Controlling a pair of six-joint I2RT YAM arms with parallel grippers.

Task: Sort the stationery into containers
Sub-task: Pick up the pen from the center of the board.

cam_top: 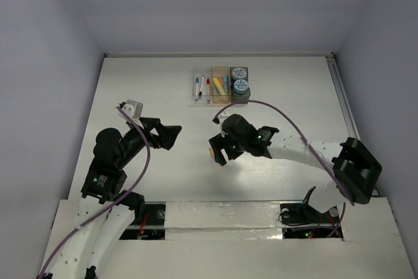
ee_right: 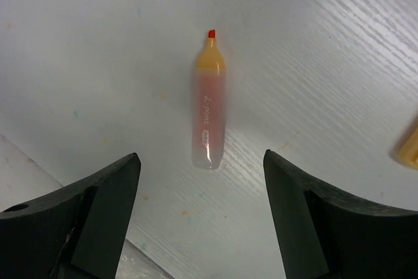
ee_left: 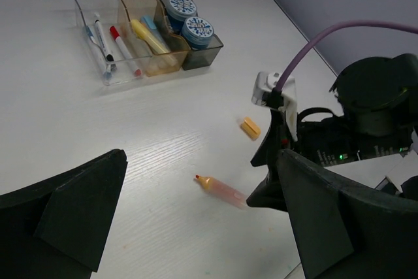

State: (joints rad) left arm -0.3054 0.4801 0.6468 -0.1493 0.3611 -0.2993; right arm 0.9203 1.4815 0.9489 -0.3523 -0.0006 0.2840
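The orange marker (ee_right: 209, 106) lies flat on the white table (ee_left: 98, 129), near the middle and well short of the bins. It is uncapped. Its barrel is translucent pinkish orange with small print along it, its shoulder is a solid yellower orange, and it ends in a small red tip. That tip points away from the right gripper (ee_right: 200, 157). A small orange cap (ee_left: 250, 127) lies near the marker but apart from it.

The right gripper hangs over the marker's blunt end with its jaws spread wide, one black finger on each side. The fingers are clear of the barrel and hold nothing.

The left gripper (ee_left: 201, 158) is off to the marker's other side, fully spread and empty.

At the far side of the table the three joined bins stand in a row. The clear bin (ee_left: 88, 14) holds thin white pens (ee_left: 121, 49) with red, black and blue caps. The orange-tinted bin (ee_left: 130, 4) holds a yellow marker (ee_left: 150, 37) and a blue marker (ee_left: 149, 23). The dark grey bin (ee_left: 209, 50) holds two round blue-white rolls (ee_left: 197, 29).
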